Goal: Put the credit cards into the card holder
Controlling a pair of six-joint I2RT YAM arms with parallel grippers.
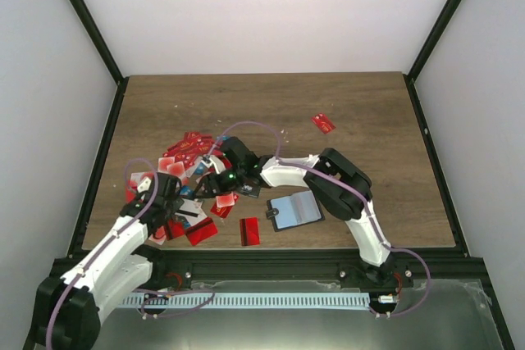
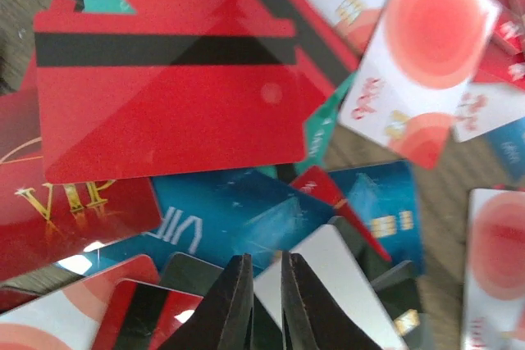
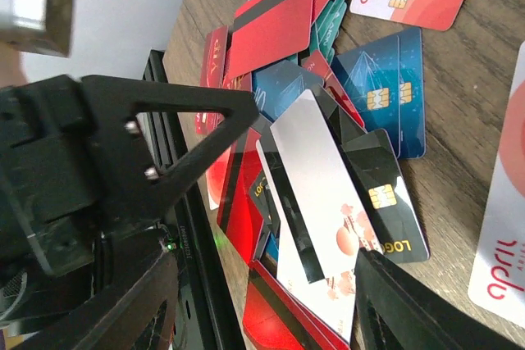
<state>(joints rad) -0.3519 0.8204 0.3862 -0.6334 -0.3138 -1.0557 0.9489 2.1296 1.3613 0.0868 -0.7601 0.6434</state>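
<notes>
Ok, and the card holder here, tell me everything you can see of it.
The card holder shows only in the top view. It lies flat, apparently open, on the wooden table near the front edge, right of the card pile and slightly askew. Its upturned face looks grey-blue inside a black border, with a small dark tab at its left end. A red card lies apart on its left. The right arm passes its upper right corner, contact unclear.
</notes>
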